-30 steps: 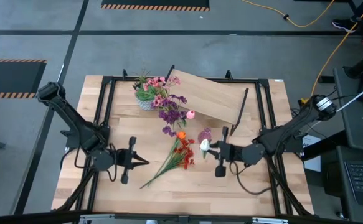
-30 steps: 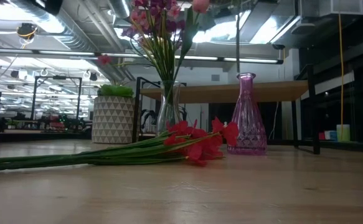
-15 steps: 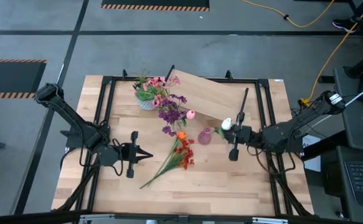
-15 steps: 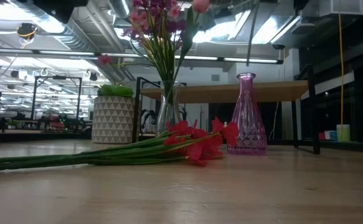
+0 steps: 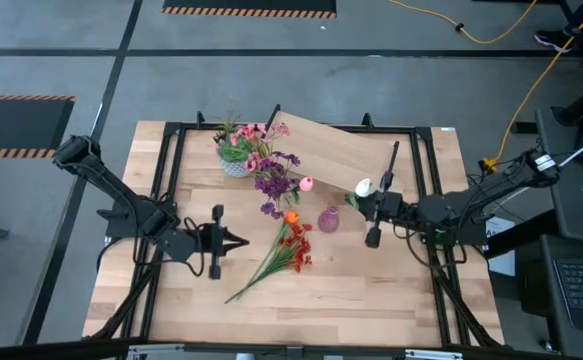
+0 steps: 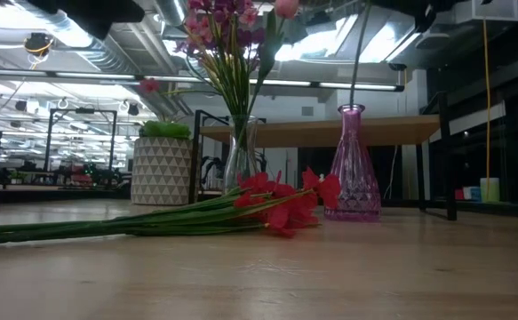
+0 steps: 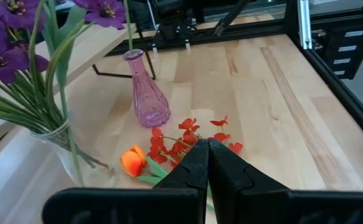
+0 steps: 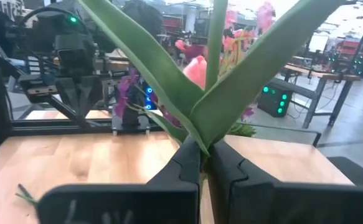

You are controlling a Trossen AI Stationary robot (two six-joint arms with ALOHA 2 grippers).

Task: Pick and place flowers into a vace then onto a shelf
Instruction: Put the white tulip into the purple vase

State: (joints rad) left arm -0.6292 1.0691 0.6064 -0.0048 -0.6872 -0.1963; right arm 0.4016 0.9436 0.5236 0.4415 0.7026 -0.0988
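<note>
My right gripper (image 5: 359, 203) is shut on a white flower (image 5: 363, 187), just right of the pink glass vase (image 5: 329, 219). In the low view the flower's stem (image 6: 358, 53) slants down to the vase's mouth (image 6: 352, 108); whether it is inside I cannot tell. The red-orange bunch (image 5: 293, 248) lies flat on the table. My left gripper (image 5: 239, 243) is shut and hovers left of the bunch, touching nothing. A clear vase (image 6: 241, 151) holds purple and pink flowers (image 5: 274, 180). The shelf (image 5: 336, 155) stands askew at the far side. My right gripper pinches the white flower's green stem between its two fingers, where two long leaves branch off (image 8: 206, 134). The fingers come level from the table's right, across the stem. The flower is lifted clear and tilted, bloom up, with its lower end (image 6: 355, 100) at the pink vase's mouth.
A white patterned pot with a green plant (image 5: 233, 165) stands at the far left beside the clear vase. An orange bloom (image 5: 291, 216) and a pink bloom (image 5: 306, 184) show between the two vases. Bare wood lies along the near edge (image 5: 351, 300).
My right gripper has moved toward the far and right edges, carrying the white flower with it. The stem stood upright left of the pink vase's neck and now slants down to its mouth. My left gripper has shifted right, toward the red-orange bunch.
</note>
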